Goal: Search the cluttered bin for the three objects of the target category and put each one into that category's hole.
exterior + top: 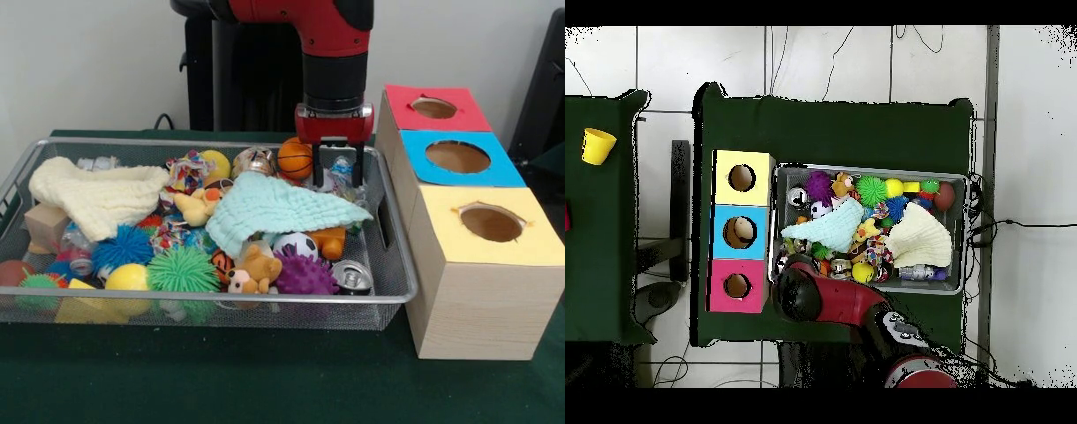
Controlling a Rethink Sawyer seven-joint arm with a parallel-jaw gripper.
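A wire mesh bin (221, 299) holds a heap of toys: a small basketball (295, 159), a soccer ball (296, 245), a purple spiky ball (306, 274), a green spiky ball (183, 269), a plush bear (256, 269) and a drink can (353, 278). A pale green cloth (282, 208) and a cream cloth (97, 194) cover part of the heap. My gripper (338, 177) hangs open at the bin's far right corner, its fingers either side of a crumpled clear item (341, 168). In the overhead view the arm (805, 292) hides the gripper above the bin (865, 170).
A wooden box stands right of the bin, with a red hole (433, 108), a blue hole (457, 156) and a yellow hole (491, 223). A wooden block (44, 225) lies at the bin's left end. Overhead, a yellow cup (598, 146) sits on a separate table.
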